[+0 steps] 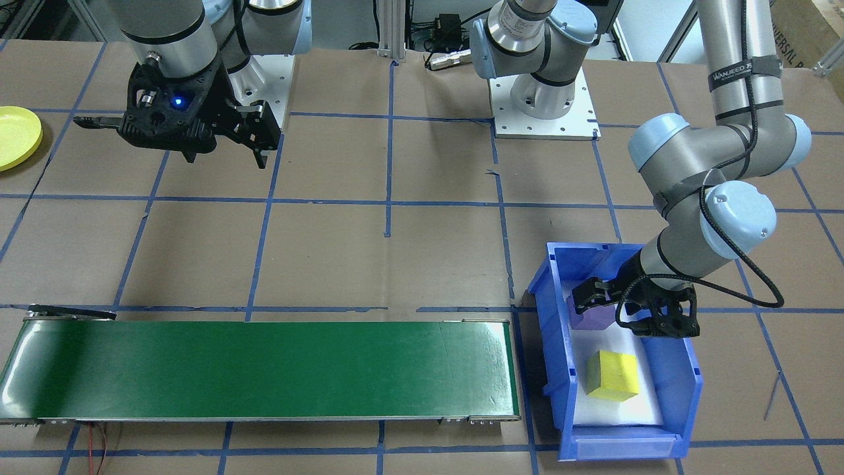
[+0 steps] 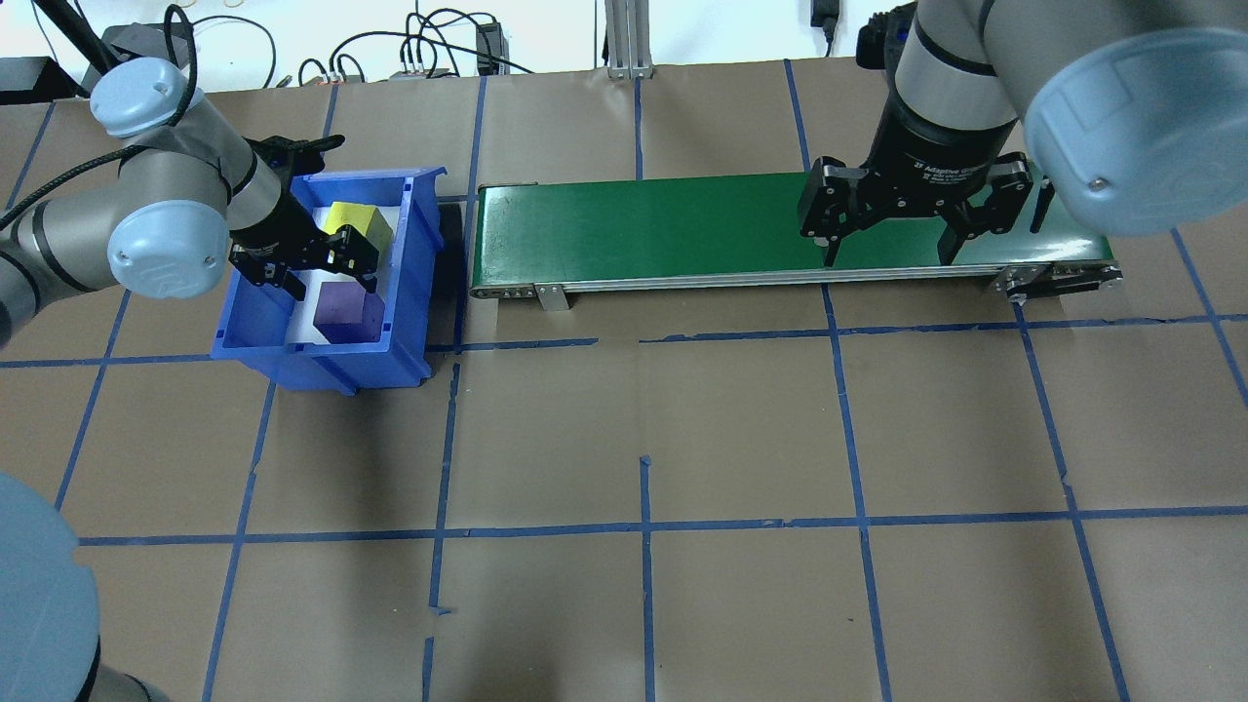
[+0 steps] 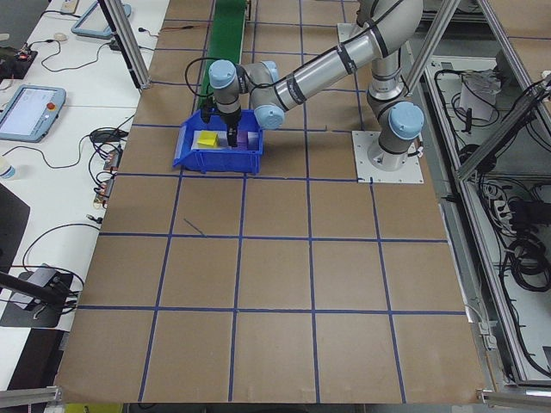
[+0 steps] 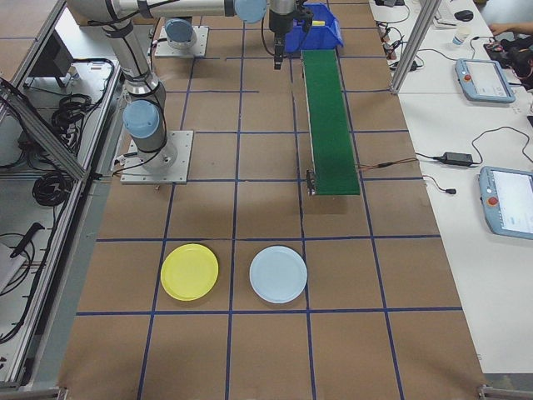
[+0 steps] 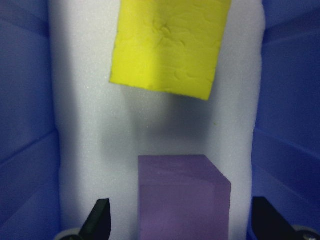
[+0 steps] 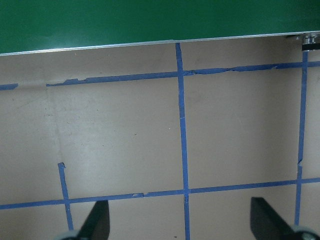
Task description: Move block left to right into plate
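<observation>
The purple block (image 5: 184, 195) sits on the white lining of the blue bin (image 2: 253, 336), with the yellow block (image 5: 168, 46) apart from it, further along the lining. My left gripper (image 5: 180, 225) hangs above the purple one, jaws spread wide either side, touching nothing. My right gripper (image 2: 889, 216) hovers by the near edge of the green conveyor (image 2: 682, 226), also wide and empty. The yellow plate (image 4: 190, 272) lies well away, beside a pale blue plate (image 4: 278, 274).

Robotics lab: taped-grid table (image 3: 275, 284), aluminium framing (image 4: 416, 42), teach pendants (image 4: 508, 212) and cabling on the far side bench (image 4: 466, 158).
</observation>
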You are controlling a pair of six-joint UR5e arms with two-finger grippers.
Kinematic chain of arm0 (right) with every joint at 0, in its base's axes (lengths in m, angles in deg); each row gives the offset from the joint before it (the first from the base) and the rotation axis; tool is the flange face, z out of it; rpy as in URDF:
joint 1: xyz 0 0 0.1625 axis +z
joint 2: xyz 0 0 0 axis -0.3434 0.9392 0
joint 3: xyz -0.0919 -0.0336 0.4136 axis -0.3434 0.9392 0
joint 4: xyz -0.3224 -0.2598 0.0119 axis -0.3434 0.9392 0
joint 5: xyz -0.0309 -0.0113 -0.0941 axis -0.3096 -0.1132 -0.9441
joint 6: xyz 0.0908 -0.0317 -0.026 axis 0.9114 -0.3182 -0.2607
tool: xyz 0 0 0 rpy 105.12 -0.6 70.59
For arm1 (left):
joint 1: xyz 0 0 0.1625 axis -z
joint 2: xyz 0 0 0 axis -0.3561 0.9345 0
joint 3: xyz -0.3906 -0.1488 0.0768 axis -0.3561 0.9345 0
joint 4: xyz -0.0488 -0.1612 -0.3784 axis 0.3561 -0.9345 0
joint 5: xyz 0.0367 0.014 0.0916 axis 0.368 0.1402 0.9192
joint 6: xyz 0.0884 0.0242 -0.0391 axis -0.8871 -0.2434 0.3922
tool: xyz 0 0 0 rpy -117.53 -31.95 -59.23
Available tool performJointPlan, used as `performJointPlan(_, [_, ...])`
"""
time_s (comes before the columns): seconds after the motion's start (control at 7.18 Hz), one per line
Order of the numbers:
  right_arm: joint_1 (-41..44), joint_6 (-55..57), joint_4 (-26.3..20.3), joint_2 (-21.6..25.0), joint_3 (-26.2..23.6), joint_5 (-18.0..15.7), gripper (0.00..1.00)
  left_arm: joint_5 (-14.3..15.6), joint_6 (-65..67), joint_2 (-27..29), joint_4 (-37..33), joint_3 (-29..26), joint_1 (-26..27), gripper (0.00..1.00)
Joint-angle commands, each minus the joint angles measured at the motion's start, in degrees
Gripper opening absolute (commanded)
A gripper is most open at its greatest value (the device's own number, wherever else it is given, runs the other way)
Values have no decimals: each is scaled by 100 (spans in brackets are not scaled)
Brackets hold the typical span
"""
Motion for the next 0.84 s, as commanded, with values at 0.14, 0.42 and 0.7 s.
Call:
performJointPlan(0.14, [0, 7, 68, 3, -72, 0, 100, 17, -179, 98, 239, 80, 0, 66])
performJointPlan(0.42, [0, 16, 69, 3, -72, 0, 100, 35, -436, -42, 257, -51, 0, 13])
performJointPlan(0.7, [0, 16, 60, 3, -81, -18, 100, -26, -401, -829, 196, -157, 69, 13])
